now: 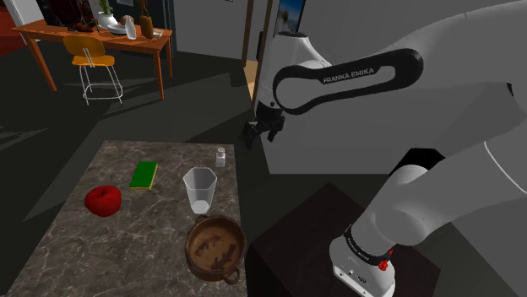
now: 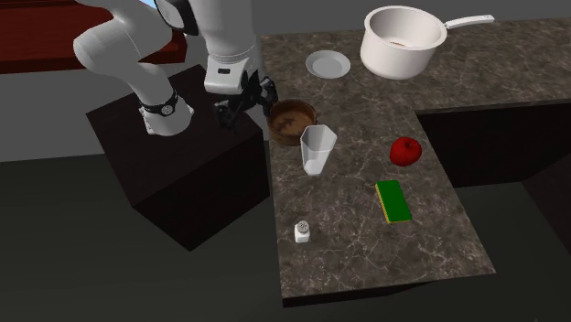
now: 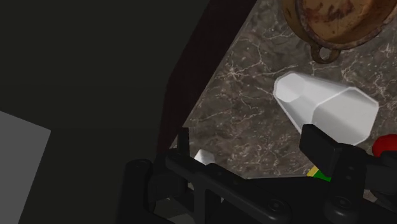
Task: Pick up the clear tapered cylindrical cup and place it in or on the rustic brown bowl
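Beside the brown bowl (image 1: 215, 245), a clear, faceted, tapered cup (image 1: 199, 191) stands upright.

On marbled counter (image 2: 366, 247): cup (image 2: 317, 148) just beside bowl (image 2: 291, 120); apple (image 2: 405, 151), sponge (image 2: 393, 200), shaker (image 2: 302, 231), plate (image 2: 328, 64), pot (image 2: 401, 41).

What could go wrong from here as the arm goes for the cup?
1. The cup stands close to the brown bowl, so a finger of the open gripper could strike the bowl's rim on the way down.
2. The cup's walls narrow toward its base, so it might slip in the grasp.
3. The gripper hangs beyond the counter edge, apart from the cup; a low sideways approach might tip it.
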Controlling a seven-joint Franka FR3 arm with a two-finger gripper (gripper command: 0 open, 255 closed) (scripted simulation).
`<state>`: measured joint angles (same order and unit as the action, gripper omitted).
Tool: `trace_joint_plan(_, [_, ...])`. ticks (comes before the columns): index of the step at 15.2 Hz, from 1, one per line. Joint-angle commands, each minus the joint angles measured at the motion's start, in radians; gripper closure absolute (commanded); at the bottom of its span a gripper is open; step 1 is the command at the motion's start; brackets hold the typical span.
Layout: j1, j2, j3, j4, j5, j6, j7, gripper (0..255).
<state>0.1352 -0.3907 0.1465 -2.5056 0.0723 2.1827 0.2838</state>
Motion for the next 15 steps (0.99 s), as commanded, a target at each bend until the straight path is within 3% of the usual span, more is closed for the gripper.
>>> trace_joint_plan(1, [0.011,0.068,0.019,0.007,0.012,0.066,0.021,0])
trace_joint_plan(7, [0.043,0.268,0.077,0.063,0.025,0.221,0.095,0])
trace_joint_plan(13, [0.078,0.481,0.118,0.164,-0.005,0.347,0.184,0])
trace_joint_plan(15, [0.081,0.496,0.117,0.165,-0.01,0.361,0.188,0])
